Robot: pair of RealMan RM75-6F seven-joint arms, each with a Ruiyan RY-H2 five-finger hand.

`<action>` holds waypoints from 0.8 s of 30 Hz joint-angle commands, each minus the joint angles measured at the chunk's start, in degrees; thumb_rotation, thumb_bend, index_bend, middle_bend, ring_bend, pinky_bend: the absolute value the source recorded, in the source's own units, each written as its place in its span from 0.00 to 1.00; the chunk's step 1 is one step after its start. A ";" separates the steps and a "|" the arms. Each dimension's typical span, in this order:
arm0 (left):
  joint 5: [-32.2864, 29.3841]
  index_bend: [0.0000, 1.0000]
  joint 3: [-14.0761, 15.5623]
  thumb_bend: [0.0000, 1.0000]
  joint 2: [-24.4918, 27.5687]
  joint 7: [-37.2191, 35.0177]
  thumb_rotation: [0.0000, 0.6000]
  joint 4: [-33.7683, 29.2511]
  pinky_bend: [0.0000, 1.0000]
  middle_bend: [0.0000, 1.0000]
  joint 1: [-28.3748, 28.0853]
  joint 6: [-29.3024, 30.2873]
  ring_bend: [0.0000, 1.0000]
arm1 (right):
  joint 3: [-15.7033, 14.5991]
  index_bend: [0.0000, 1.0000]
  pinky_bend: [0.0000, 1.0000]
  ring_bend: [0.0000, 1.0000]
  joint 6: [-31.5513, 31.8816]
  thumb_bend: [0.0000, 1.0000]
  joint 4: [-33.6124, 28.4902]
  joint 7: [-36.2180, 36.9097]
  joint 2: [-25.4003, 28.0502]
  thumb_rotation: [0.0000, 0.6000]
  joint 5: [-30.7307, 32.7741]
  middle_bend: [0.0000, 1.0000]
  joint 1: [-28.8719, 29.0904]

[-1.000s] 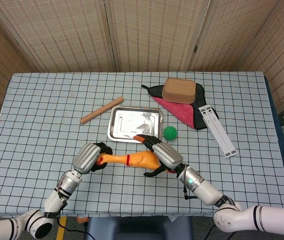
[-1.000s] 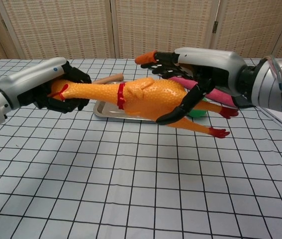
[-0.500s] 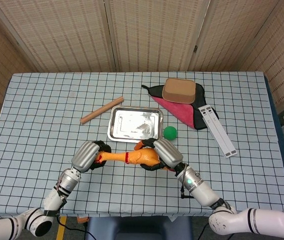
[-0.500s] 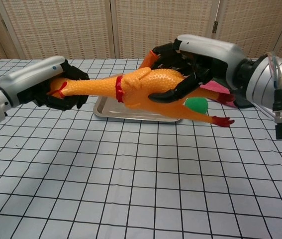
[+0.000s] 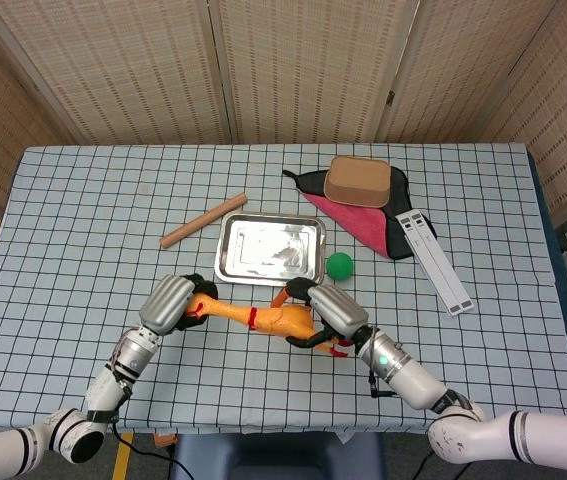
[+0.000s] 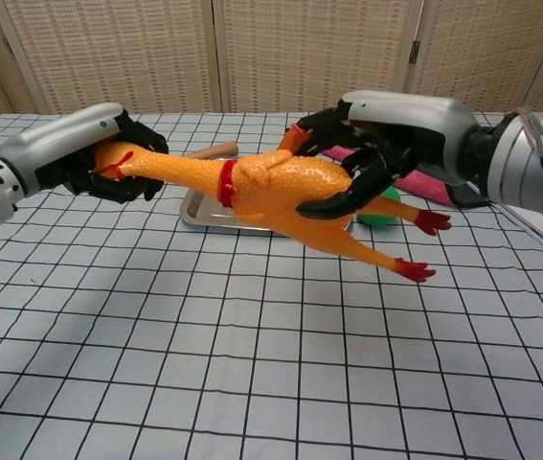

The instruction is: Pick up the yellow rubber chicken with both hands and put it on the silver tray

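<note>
Clearly, the yellow rubber chicken (image 6: 271, 192) was held off the bench (image 5: 83, 220), stretched between the two hands just in front of the silver tray (image 5: 269, 249). Its head end was enclosed by the left hand (image 6: 108, 158), whose dark fingers (image 6: 142, 187) were clenched around the head and neck, with the red collar left showing beside them. Its body was grasped by the right hand (image 6: 367, 158); the fingers (image 6: 333, 201) were wrapped over the top and down the near side of the body. The legs, ending in red feet, were seen trailing free below and to the right of that hand. A green ball (image 5: 339, 265) was placed just right of the tray. A wooden stick (image 5: 203, 220) was laid to the tray's left. Further back, a brown bowl (image 5: 357, 181) was set on a red and black cloth (image 5: 363, 222), with two white strips (image 5: 433, 258) beside it.
</note>
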 commanded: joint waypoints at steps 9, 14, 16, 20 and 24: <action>-2.04 0.79 -1.09 0.73 0.32 -2.85 1.00 1.28 0.57 0.61 -0.33 -1.52 0.47 | -1.12 0.00 0.00 0.00 7.52 0.05 -3.24 4.72 7.34 1.00 -9.64 0.00 -3.44; -5.78 0.79 -3.54 0.73 0.35 -6.82 1.00 3.70 0.57 0.61 -2.16 -5.91 0.48 | -3.10 0.00 0.00 0.00 12.53 0.05 -5.84 3.51 12.42 1.00 -13.68 0.00 -6.96; -7.53 0.79 -4.87 0.73 0.18 -8.63 1.00 5.74 0.57 0.61 -3.70 -8.87 0.48 | -4.08 0.00 0.00 0.00 13.92 0.05 -6.67 3.02 14.71 1.00 -14.53 0.00 -8.41; -10.71 0.79 -7.24 0.73 -1.26 -9.88 1.00 12.09 0.58 0.61 -6.48 -12.92 0.48 | -5.92 0.00 0.00 0.00 15.53 0.05 -7.39 2.75 18.28 1.00 -15.43 0.00 -10.71; -15.11 0.79 -10.70 0.74 -2.32 -14.71 1.00 17.02 0.58 0.61 -9.22 -18.49 0.49 | -6.82 0.00 0.00 0.00 16.14 0.05 -6.34 2.70 20.38 1.00 -15.28 0.00 -11.98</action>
